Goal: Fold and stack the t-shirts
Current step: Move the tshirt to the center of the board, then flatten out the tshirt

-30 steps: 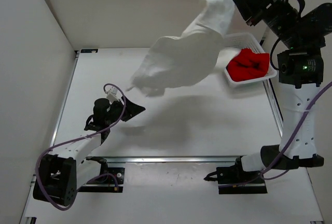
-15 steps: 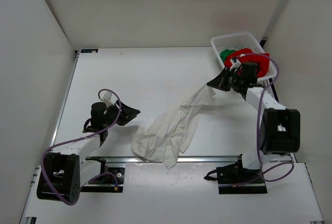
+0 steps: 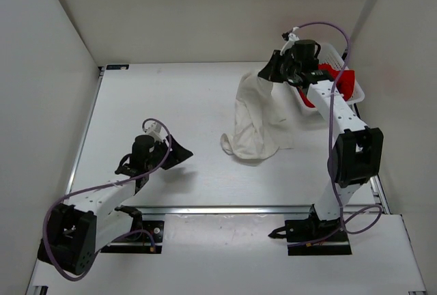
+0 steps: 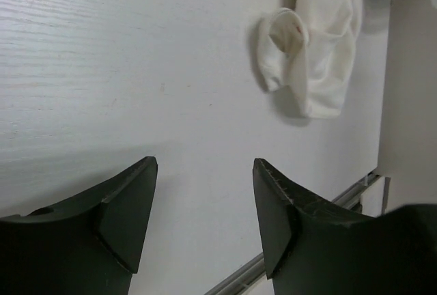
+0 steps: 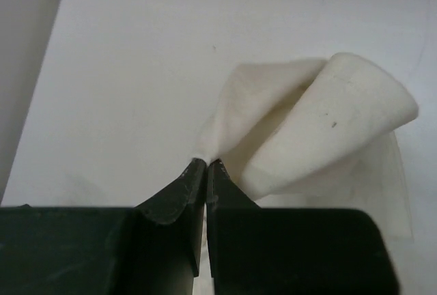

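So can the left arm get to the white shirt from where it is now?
Probably yes. The left gripper is open, and only bare table lies between it and the lower end of the white shirt. The right gripper pinches the shirt's upper end, well clear of that path.

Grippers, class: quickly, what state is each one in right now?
Left gripper: open, holding nothing.
Right gripper: shut on the white shirt.
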You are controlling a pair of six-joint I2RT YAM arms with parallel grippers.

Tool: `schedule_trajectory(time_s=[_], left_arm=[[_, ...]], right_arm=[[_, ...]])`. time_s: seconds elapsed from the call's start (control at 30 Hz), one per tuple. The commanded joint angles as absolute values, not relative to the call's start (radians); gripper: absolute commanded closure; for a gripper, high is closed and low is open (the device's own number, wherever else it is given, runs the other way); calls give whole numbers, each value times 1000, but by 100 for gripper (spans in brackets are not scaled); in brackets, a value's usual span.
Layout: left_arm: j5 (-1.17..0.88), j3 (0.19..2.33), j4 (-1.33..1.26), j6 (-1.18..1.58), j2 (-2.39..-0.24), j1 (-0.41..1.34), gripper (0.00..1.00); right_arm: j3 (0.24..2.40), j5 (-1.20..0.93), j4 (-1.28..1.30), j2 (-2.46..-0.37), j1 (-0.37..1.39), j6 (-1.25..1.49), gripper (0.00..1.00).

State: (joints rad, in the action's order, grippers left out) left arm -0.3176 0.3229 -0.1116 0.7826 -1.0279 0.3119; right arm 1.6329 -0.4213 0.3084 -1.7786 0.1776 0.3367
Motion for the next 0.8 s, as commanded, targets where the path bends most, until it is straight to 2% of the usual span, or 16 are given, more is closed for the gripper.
schedule_trajectory(time_s=[0.0,0.03,0.07,0.1,0.13,0.17,0.2,0.27,0.33,0.37,0.43,0.53,0.57,0.73,0.77], left_arm=[[-244,350,-115,767,-1078,351,31],[-267,362,-138,769,-1112,373,31],[-268,367,-162,776,-1123,383,31],[-279,376,-173,779,-1150,405,34],[-285,393,-173,773,-1172,428,35],[-285,409,-175,767,-1189,448,35],[-287,422,-167,759,-1199,454,35],[-305,462,-161,743,-1235,456,36],[-318,471,-176,759,-1261,445,36],[-324,475,-193,765,-1275,445,37],[-339,479,-216,769,-1299,439,39],[-353,454,-248,796,-1315,445,40],[-359,433,-259,811,-1315,434,41],[-391,359,-281,821,-1263,411,43],[-390,345,-287,827,-1253,405,44]], right_arm=[[1530,-359,290,-1692,152,328,99],[1551,-342,316,-1706,156,318,93],[1584,-327,348,-1726,166,292,82],[1680,-242,462,-1773,190,270,65],[1778,-95,565,-1817,202,259,55],[1811,-4,645,-1842,227,238,37],[1842,52,681,-1850,271,221,32],[1748,132,668,-1752,324,242,31],[1453,126,533,-1611,421,280,31],[1310,112,453,-1524,440,311,36],[1113,26,327,-1428,540,337,61],[996,-34,242,-1428,645,353,72],[1009,0,250,-1463,656,348,71],[1107,49,264,-1627,729,284,46],[1138,86,273,-1643,747,267,45]])
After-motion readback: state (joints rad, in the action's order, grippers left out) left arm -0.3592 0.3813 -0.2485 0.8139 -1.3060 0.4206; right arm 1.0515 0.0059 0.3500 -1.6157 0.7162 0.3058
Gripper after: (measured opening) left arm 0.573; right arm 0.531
